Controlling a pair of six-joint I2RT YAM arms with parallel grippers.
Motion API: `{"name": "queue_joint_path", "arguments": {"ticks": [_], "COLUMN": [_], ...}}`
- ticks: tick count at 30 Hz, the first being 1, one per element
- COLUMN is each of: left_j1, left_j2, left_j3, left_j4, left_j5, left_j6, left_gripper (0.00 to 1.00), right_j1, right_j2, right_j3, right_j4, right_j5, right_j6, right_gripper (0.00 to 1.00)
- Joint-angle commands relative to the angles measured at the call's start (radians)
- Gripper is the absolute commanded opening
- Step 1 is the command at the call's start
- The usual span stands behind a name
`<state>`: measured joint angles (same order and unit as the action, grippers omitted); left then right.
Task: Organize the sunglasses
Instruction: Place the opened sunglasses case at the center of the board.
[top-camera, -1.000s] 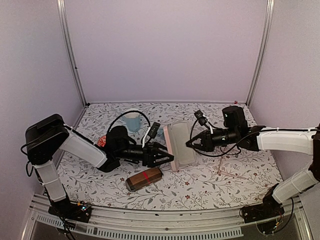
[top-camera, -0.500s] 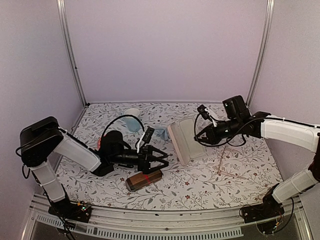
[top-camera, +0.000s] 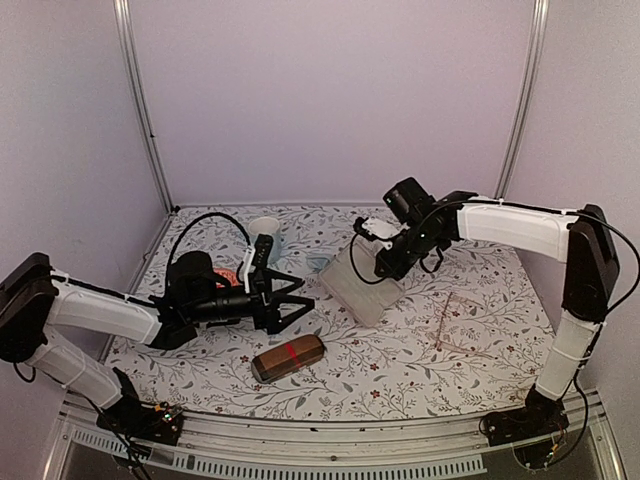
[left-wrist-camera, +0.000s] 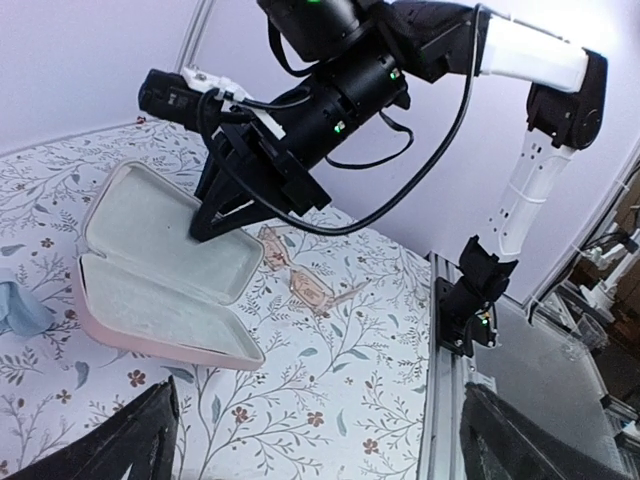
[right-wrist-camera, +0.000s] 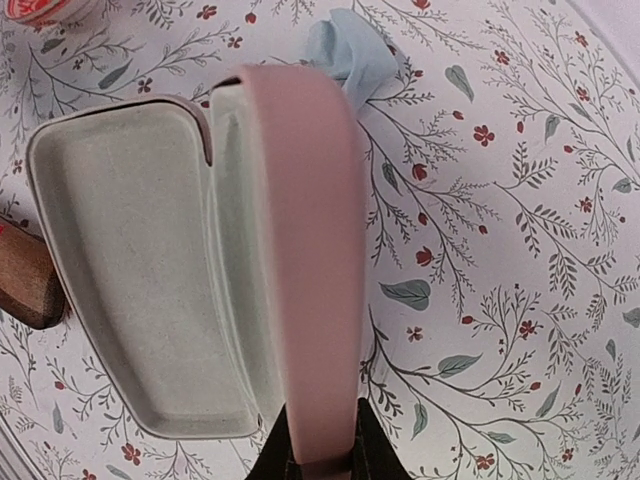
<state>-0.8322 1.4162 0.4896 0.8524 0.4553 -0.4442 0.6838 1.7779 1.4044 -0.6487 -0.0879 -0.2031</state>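
Observation:
The pale pinkish-tan sunglasses (top-camera: 466, 325) lie on the table to the right of the pink case; they also show in the left wrist view (left-wrist-camera: 301, 278). The black wire-frame pair is not in view. The pink case (top-camera: 357, 287) lies open, its grey lining up. My right gripper (top-camera: 377, 257) is shut on the edge of the case's lid (right-wrist-camera: 305, 250); the lining of the other half (right-wrist-camera: 130, 260) shows on the left. My left gripper (top-camera: 298, 311) is open and empty, left of the case and apart from it. Its dark fingers (left-wrist-camera: 125, 440) frame the left wrist view.
A brown red-banded case (top-camera: 288, 358) lies closed near the front, below my left gripper. A white cup (top-camera: 265, 232) and a blue cloth (top-camera: 320, 265) sit behind the pink case. A red-and-white round thing (top-camera: 226, 279) lies by the left arm. Walls enclose the table.
My left gripper has let go of the pink case and drawn back to the left, open. My right gripper has turned and lowered the case, which was already open.

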Motion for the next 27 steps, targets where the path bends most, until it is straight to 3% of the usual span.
{"name": "queue_joint_path", "arguments": {"ticks": [1,9,19,27], "left_j1": [0.018,0.027,0.041,0.044], "left_j2": [-0.045,-0.057,-0.075,-0.053], "left_j3": [0.0,-0.016,-0.038,-0.029], "left_j4": [-0.1,-0.114,-0.118,-0.118], "left_j5": [-0.088,-0.122,-0.161,-0.164], "left_j6": [0.066,0.071,0.067,0.061], "left_gripper": [0.99,0.99,0.99,0.99], "right_j1": [0.039,0.101,0.134,0.14], "right_j2": [0.082,0.255,0.323,0.309], "right_j3": [0.149,0.363,0.416,0.407], "right_j4": [-0.137,-0.336,-0.384,-0.364], "right_j5": [0.062,0.167,0.246,0.226], "right_j6": [-0.115,-0.153,-0.154,-0.157], "right_gripper": [0.07,0.1,0.12,0.39]}}
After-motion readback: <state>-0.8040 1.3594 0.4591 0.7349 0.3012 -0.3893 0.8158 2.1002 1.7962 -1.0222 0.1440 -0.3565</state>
